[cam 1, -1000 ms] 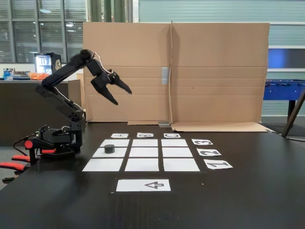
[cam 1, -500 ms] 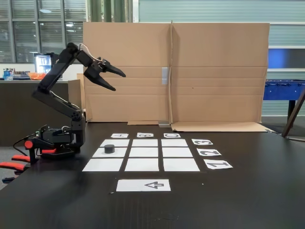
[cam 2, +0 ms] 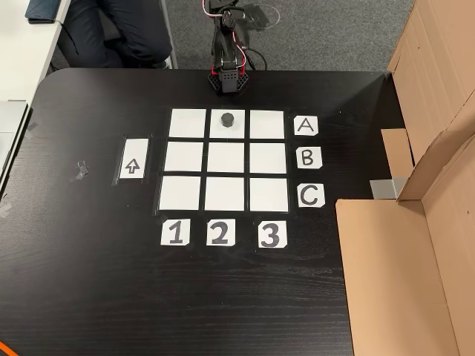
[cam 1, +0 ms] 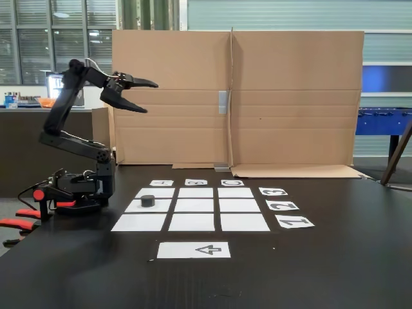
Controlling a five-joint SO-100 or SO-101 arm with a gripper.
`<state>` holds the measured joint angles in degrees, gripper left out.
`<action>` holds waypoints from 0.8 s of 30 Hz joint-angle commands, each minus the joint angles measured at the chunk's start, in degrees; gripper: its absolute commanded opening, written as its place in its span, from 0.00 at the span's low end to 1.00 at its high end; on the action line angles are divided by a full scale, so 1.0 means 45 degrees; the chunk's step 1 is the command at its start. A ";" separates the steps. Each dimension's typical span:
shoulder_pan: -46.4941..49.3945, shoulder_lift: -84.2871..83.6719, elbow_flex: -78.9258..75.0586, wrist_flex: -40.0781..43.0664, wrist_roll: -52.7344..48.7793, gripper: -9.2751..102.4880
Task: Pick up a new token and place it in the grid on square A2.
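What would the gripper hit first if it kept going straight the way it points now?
Probably the cardboard wall. In the fixed view the gripper hangs high, open, pointing level toward the right, well above the token. Depth is unclear, so it might pass in front.

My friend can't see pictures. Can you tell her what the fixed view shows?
A black robot arm's gripper hangs high over a dark table, jaws open and empty. Below, a small black token sits on square A2 of a white paper grid.
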<state>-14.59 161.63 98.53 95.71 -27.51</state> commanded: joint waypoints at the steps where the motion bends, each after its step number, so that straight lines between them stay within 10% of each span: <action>1: -0.0605 0.0684 0.0312 -0.0078 0.0547 0.43; 24: -0.2422 0.4922 0.1719 -0.0449 0.4766 0.43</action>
<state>-25.14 183.34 106.08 94.66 -6.77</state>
